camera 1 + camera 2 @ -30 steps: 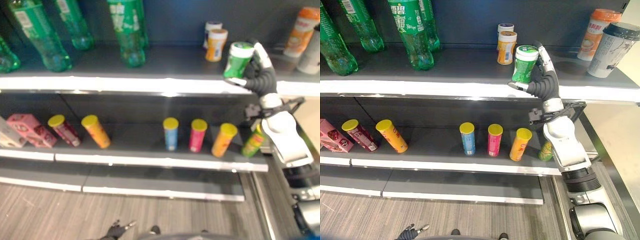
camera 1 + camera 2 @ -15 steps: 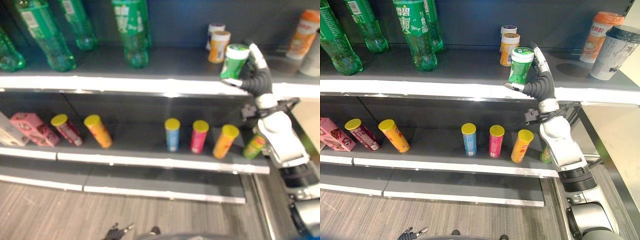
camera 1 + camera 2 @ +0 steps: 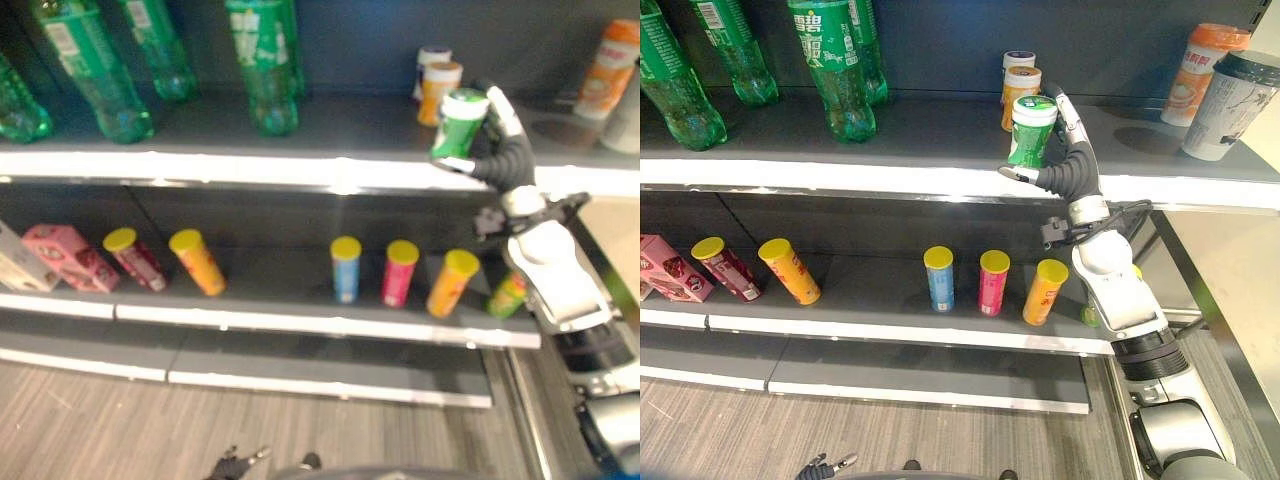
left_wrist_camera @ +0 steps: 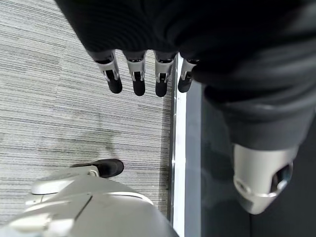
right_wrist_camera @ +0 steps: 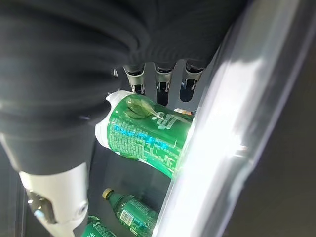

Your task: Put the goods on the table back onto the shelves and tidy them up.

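Note:
A green can with a white lid (image 3: 1032,130) is upright in my right hand (image 3: 1070,176), whose fingers and thumb curl round it. It hangs over the front part of the upper shelf (image 3: 890,176), just in front of an orange can (image 3: 1019,86) and a white can (image 3: 1017,60) behind that. Whether its base touches the shelf I cannot tell. In the right wrist view the green can (image 5: 148,138) lies across the fingers (image 5: 161,84), beside the bright shelf edge. My left hand (image 4: 138,74) hangs low over the wooden floor, fingers straight and holding nothing.
Green bottles (image 3: 830,60) stand at the left of the upper shelf; two tall cups (image 3: 1230,100) at its right end. On the lower shelf stand blue (image 3: 938,280), pink (image 3: 992,283) and orange (image 3: 1043,292) tubes, with leaning tubes (image 3: 790,272) and a pink box (image 3: 670,270) at left.
My right hand has carried the green can to the left over the upper shelf, closer to the orange can. The left hand has stayed put.

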{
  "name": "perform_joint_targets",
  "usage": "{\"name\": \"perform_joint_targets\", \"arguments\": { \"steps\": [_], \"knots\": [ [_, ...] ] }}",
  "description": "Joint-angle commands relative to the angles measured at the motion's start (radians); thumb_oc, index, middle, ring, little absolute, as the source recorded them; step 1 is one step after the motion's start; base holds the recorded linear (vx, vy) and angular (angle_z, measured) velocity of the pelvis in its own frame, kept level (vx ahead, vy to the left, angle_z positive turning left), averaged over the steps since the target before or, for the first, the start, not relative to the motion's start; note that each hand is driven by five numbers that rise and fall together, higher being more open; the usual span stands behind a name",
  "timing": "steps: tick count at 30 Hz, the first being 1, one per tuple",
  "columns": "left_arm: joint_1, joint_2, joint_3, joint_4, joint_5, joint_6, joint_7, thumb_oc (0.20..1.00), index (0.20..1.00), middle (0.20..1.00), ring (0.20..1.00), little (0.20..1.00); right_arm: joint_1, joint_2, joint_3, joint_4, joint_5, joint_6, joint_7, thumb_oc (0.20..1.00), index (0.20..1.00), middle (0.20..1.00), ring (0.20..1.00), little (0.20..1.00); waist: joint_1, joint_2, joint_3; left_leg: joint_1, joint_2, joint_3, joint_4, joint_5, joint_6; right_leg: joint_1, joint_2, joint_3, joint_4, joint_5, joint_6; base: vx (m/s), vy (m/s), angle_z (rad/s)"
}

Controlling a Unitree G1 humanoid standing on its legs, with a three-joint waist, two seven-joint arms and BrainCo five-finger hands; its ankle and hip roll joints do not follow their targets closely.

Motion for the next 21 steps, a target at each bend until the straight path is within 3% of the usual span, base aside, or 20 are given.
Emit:
{"name": "perform_joint_targets", "arguments": {
  "steps": [1,11,15,17,21],
  "knots": [
    [-0.08,0.032,0.01,0.029,0.007,-0.014,0.02,1.0,1.0,1.0,1.0,1.0,-0.104,0.017,0.031,0.035,0.009,-0.006,-0.003,1.0,1.0,1.0,1.0,1.0,0.042,-0.045,0.046,0.05,0.011,0.017,0.009,-0.13,-0.034,0.019,-0.133,-0.068,0.008,0.019,0.075,0.0,0.0,0.0],
    [-0.089,0.022,0.016,0.02,0.014,-0.018,0.043,1.0,1.0,1.0,1.0,1.0,-0.066,-0.03,-0.08,-0.032,-0.217,0.004,-0.119,1.0,1.0,1.0,1.0,1.0,0.028,-0.039,0.049,0.052,0.012,0.014,0.009,-0.134,-0.031,0.017,-0.133,-0.067,0.01,0.017,0.078,0.0,0.001,0.01],
    [-0.094,0.021,0.023,0.024,0.023,-0.022,0.05,1.0,1.0,1.0,1.0,1.0,-0.031,-0.04,-0.203,-0.168,-0.244,-0.074,-0.187,1.0,1.0,1.0,1.0,1.0,0.016,-0.036,0.05,0.049,0.013,0.014,0.009,-0.136,-0.028,0.012,-0.131,-0.06,0.01,0.012,0.079,0.0,0.002,0.08],
    [-0.092,0.023,0.024,0.026,0.028,-0.024,0.05,1.0,1.0,1.0,1.0,1.0,-0.011,-0.044,-0.236,-0.208,-0.246,-0.087,-0.186,1.0,1.0,1.0,1.0,1.0,0.016,-0.037,0.048,0.049,0.014,0.014,0.009,-0.137,-0.029,0.011,-0.129,-0.06,0.01,0.011,0.08,0.01,-0.008,0.06],
    [-0.091,0.033,0.034,0.028,0.034,-0.038,0.035,1.0,1.0,1.0,1.0,1.0,0.048,-0.071,-0.346,-0.316,-0.166,-0.183,-0.149,1.0,1.0,1.0,1.0,1.0,0.004,-0.04,0.045,0.052,0.017,0.019,0.009,-0.139,-0.03,0.003,-0.123,-0.049,0.01,0.009,0.082,0.0,-0.003,0.01]
  ]
}}
